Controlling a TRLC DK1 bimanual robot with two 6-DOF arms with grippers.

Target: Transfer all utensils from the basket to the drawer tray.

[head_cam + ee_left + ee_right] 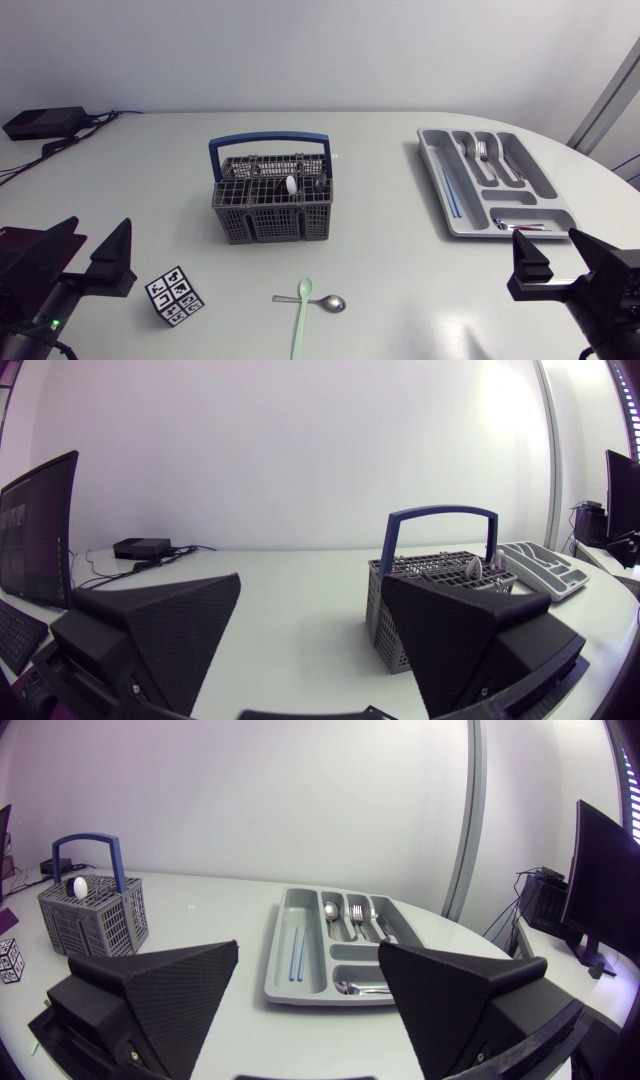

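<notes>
Head view: left gripper (98, 238), lower left, fingers spread wide, holding nothing, touching nothing. Right gripper (548, 246), lower right, likewise wide apart and empty, just below the tray (450, 131) at right. Tray contents: forks (485, 152), blue chopsticks (447, 190). Basket (270, 228), centre, grey with blue handle, utensils standing in it, one white-headed (291, 185). Green spoon (299, 325) and metal spoon (318, 301), crossed on the table (400, 280), lower centre, outside basket and tray. Marker cube (174, 295), lower left, near the left gripper.
</notes>
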